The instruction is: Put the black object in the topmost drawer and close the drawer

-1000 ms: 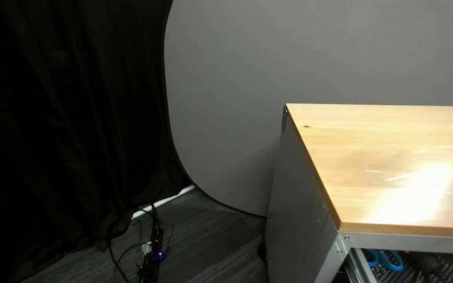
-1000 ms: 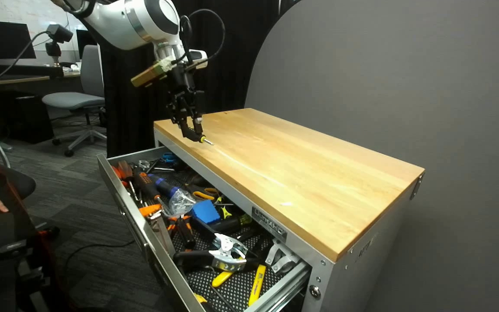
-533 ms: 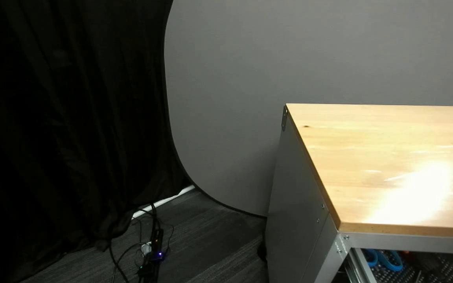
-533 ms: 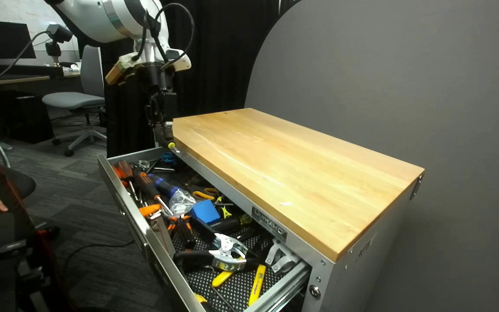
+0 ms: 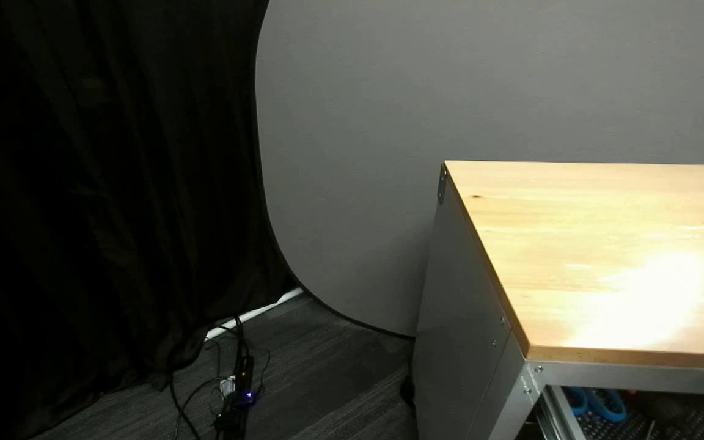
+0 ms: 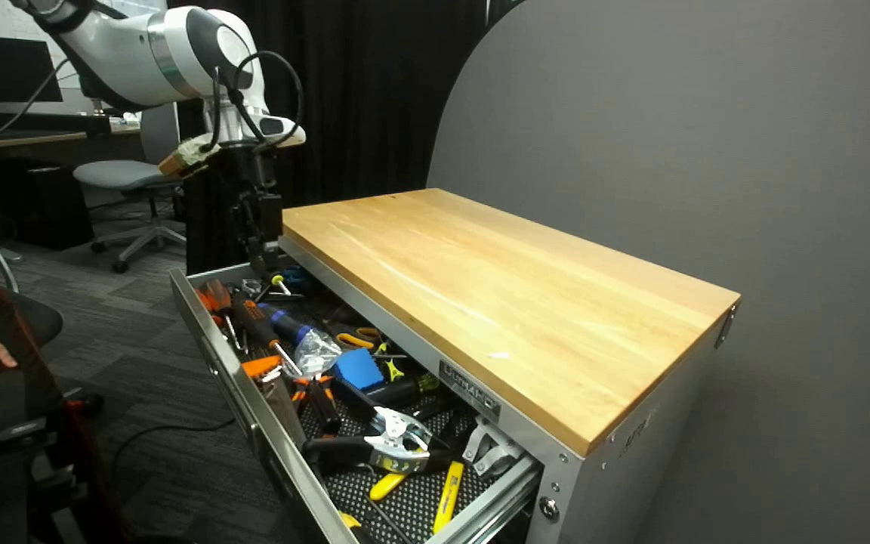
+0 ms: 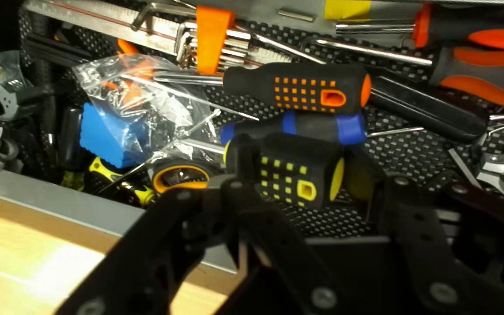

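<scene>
"What's nearest?"
"In an exterior view, a clamp point(image 6: 397, 459) in the pulled-out top drawer point(image 6: 284, 453), by the near corner of the front edge of the bench point(image 6: 480, 279)."
"And the black screwdriver point(image 7: 291, 168)?"
"The gripper point(image 6: 266, 263) has its handle clasped between the fingers, low beneath that edge's far corner. Whether it touches the tools point(image 7: 298, 87), I can't tell."
"Farther off?"
"A grey chair point(image 6: 129, 174), well beyond that corner."
</scene>
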Controlling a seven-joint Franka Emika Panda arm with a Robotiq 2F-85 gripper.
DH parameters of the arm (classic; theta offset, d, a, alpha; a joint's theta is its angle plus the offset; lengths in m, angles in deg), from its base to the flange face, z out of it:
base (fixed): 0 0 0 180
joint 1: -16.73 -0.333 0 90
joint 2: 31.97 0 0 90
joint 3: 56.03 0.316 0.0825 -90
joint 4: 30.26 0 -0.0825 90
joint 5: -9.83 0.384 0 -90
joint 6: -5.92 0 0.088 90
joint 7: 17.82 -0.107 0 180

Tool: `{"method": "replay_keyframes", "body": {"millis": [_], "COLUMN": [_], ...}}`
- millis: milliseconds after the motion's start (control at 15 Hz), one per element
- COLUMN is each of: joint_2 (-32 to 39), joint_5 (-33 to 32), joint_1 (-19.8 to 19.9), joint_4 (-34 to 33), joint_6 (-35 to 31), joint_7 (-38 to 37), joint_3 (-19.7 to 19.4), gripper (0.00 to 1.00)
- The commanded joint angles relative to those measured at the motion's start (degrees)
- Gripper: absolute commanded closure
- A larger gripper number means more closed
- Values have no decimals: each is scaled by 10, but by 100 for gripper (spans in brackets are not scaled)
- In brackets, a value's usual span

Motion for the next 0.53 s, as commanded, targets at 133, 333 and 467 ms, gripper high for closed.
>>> {"method": "replay_keyframes", "body": {"millis": [133, 333, 467], "joint_2": [8, 18, 22], "joint_5": [-54, -66, -64], "joint_1": [-10, -7, -6], "joint_4": [-5, -10, -11], "joint_6": [-44, -57, -63], "joint_7": [-20, -12, -10], "joint_3": [-6, -5, -5], "gripper": [72, 21, 8]}}
